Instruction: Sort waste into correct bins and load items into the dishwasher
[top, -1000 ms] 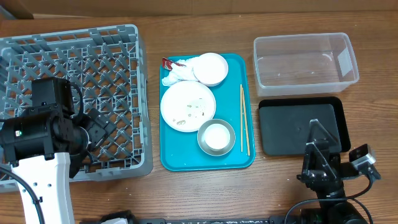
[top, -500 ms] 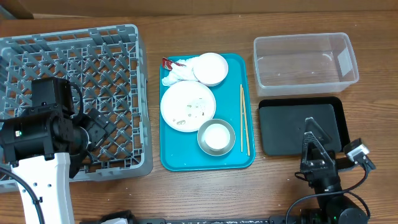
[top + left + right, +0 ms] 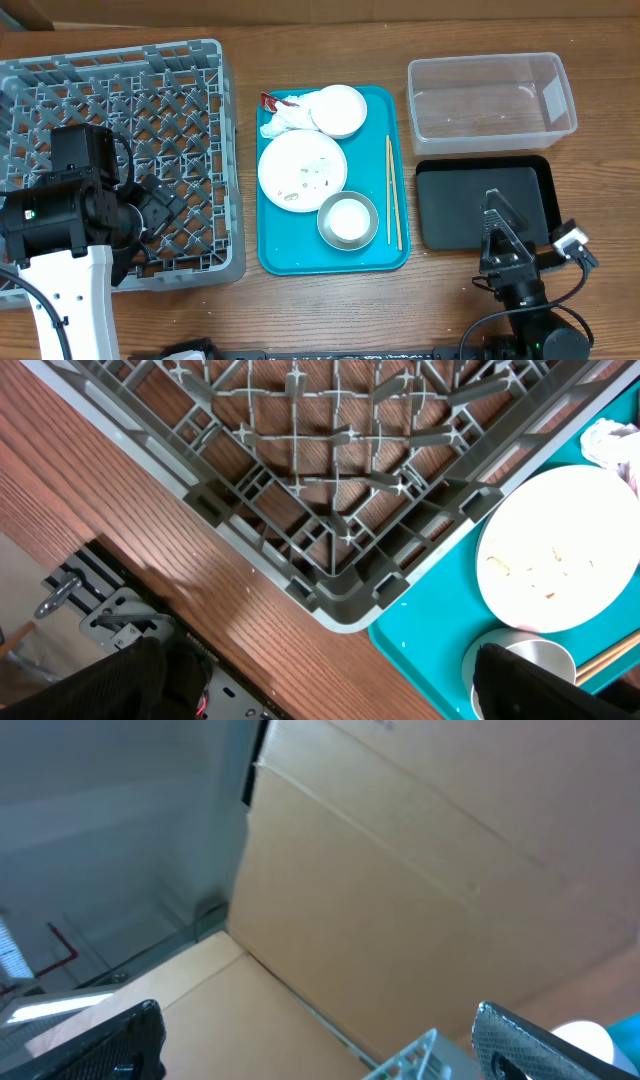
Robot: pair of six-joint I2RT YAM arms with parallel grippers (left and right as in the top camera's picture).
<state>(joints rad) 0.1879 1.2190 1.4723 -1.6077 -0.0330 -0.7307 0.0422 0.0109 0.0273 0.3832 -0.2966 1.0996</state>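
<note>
Both wide and empty, my left claw (image 3: 160,205) hangs over the rack's (image 3: 228,150) near right corner and my right claw (image 3: 503,235) by the black tray (image 3: 450,200), flanking the teal tray's (image 3: 270,255) plate (image 3: 302,170), napkin (image 3: 283,118) and chopsticks (image 3: 393,195), ready, I judge, to reach.

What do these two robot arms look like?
The left arm is chunky black housings on a white link, with a tiny green light and black cable. The right arm is slimmer and black, with a small pale block on one side and black cables looping at its base.
</note>
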